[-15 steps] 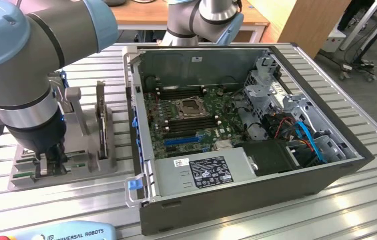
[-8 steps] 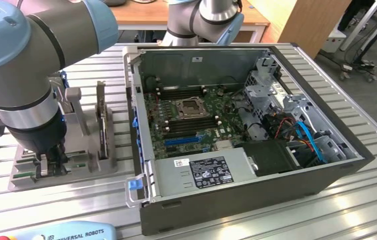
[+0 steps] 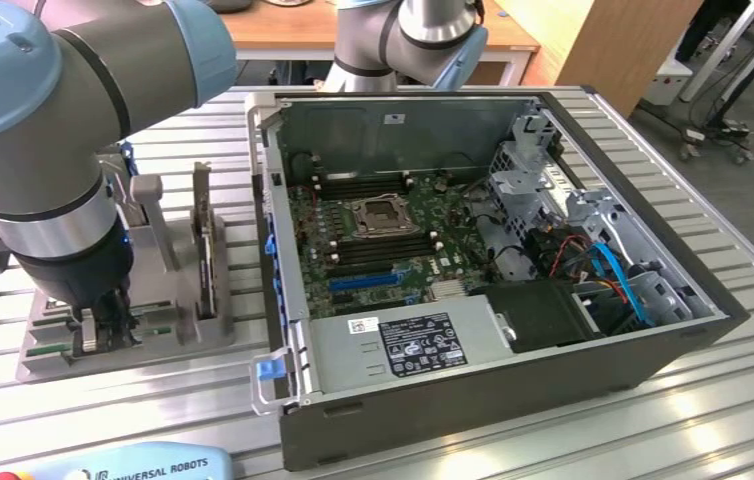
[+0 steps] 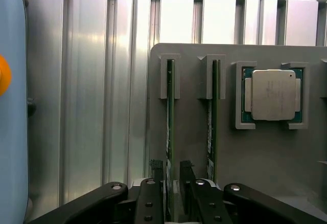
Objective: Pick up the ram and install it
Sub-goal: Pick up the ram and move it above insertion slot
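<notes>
Two green ram sticks stand on edge in slots of a grey holder. My gripper has come down over the nearer-to-edge ram, with one black finger on each side of it. A narrow gap shows on both sides, so the jaws stand open around the stick. The second ram stick stands beside it, apart from the fingers. In the exterior view the gripper is low over the holder, at the exterior view's left of the open computer case.
A square silver CPU lies in its own pocket of the holder. A dark drive stands upright on the holder. The motherboard lies exposed inside the case. A teach pendant lies at the table's front edge.
</notes>
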